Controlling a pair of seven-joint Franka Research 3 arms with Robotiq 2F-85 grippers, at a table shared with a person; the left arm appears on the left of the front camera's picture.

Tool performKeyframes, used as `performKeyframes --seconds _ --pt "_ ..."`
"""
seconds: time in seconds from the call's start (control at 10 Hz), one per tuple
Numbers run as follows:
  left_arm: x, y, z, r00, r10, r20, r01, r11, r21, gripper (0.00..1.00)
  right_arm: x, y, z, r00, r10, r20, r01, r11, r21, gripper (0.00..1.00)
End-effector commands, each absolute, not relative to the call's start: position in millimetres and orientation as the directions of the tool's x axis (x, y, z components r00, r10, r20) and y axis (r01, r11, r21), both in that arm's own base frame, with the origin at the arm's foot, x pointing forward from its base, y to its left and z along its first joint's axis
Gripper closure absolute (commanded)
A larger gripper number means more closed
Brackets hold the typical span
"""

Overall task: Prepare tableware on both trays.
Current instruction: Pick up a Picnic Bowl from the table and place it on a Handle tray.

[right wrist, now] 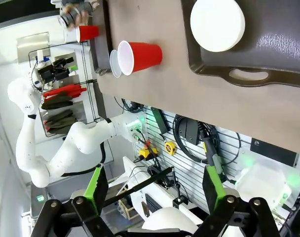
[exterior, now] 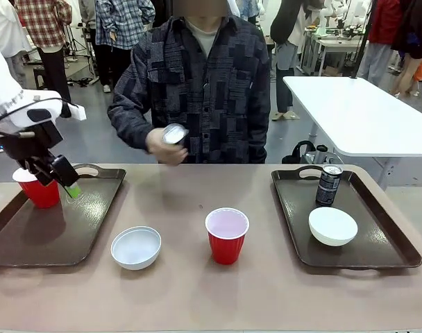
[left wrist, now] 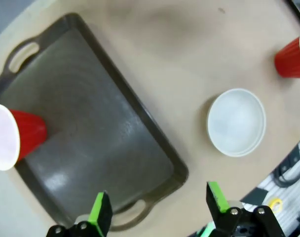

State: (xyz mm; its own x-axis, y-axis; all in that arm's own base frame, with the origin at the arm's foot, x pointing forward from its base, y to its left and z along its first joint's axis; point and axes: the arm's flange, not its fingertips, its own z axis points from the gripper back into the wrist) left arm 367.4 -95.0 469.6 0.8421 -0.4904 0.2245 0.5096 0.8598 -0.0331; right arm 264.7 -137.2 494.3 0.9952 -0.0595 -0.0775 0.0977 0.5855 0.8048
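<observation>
The left tray holds one red cup at its far left corner. My left gripper hangs open just right of that cup, above the tray, its fingers wide apart with nothing between them. A white bowl and a second red cup stand on the bare table between the trays. The right tray carries a black can and a white bowl. The person's hand holds the other can over the table's far edge. My right gripper is open, out of the front view.
The person stands at the far side, centre. A white table stands behind at the right. Bare tabletop lies along the front edge and between the trays.
</observation>
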Motion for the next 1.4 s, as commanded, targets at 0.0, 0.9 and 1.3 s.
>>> performKeyframes --seconds 0.0,0.9,1.3 --pt "344 -80 473 0.832 -0.505 0.232 0.527 0.849 -0.045 0.00 264 -136 496 0.995 -0.061 -0.076 0.097 0.571 0.815 0.00" --pt "252 -41 539 0.755 -0.633 0.172 0.647 0.761 -0.039 0.00 264 -136 496 0.995 -0.061 -0.076 0.097 0.571 0.815 0.00" --pt "252 -41 539 0.755 -0.633 0.172 0.647 0.761 -0.039 0.00 264 -136 496 0.995 -0.061 -0.076 0.097 0.571 0.815 0.00"
